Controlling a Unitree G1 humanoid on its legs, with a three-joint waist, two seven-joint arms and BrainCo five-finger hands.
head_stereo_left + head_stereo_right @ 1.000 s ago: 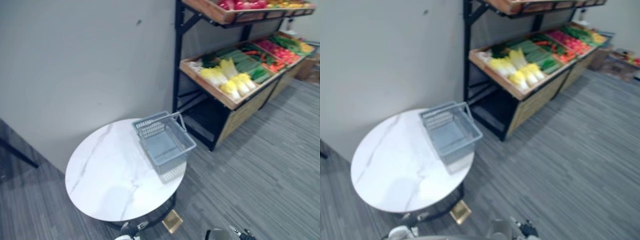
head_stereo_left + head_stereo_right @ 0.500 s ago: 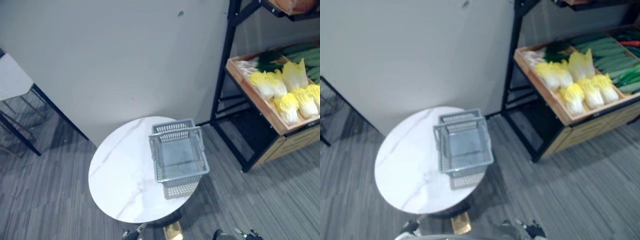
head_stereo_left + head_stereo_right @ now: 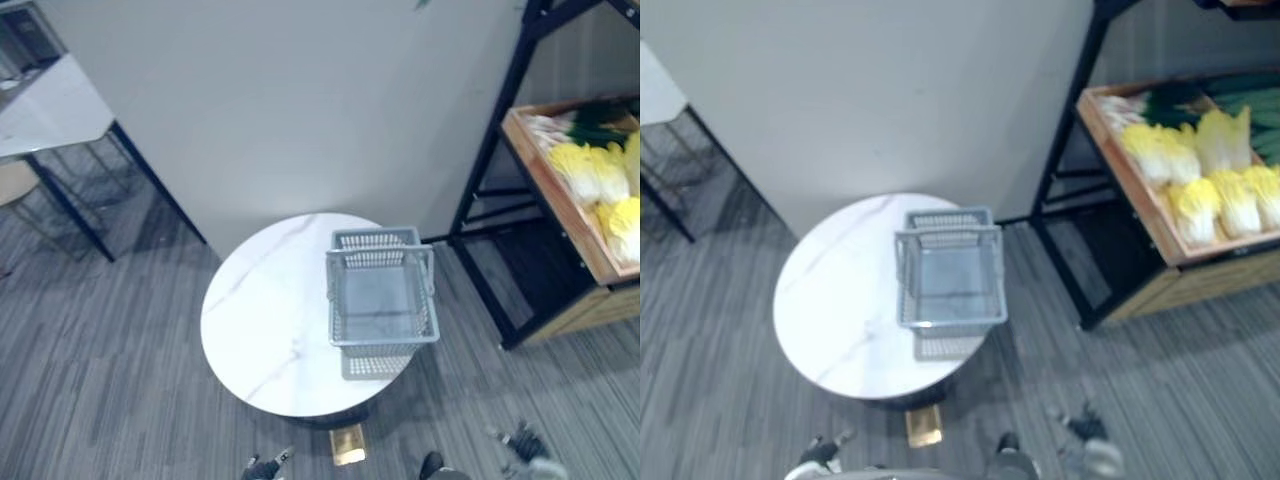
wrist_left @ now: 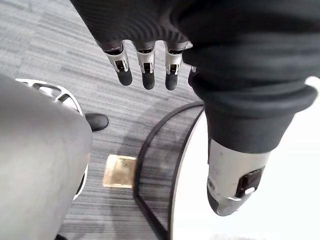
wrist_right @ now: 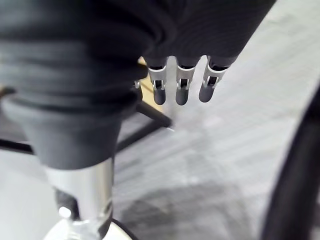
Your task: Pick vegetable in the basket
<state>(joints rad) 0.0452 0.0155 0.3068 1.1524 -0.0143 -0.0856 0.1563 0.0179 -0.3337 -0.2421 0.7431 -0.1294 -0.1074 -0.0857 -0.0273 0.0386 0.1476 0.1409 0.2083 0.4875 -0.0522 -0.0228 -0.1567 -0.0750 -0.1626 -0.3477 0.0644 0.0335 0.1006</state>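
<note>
An empty grey wire basket (image 3: 380,300) with its handle up stands on the right half of a round white marble table (image 3: 265,320). Yellow-white cabbages (image 3: 1200,170) lie in a wooden shelf tray (image 3: 1140,200) to the right, with dark green vegetables (image 3: 1170,98) behind them. My left hand (image 4: 145,70) hangs with straight fingers over the carpet beside the table's edge (image 4: 195,150), holding nothing. My right hand (image 5: 180,85) also hangs with straight fingers above the floor, empty. Both hands are low and well short of the basket and the shelf.
The black shelf frame (image 3: 500,170) rises between the table and the vegetables. A second white table (image 3: 50,100) with black legs and wire stools (image 3: 60,190) stands at the far left. A brass plate (image 3: 347,443) lies on the grey carpet near the table's base.
The camera has swung left: the shelf slid to the right edge, the table and basket sit more central, and the second table came into view. Nothing on the table moved.
</note>
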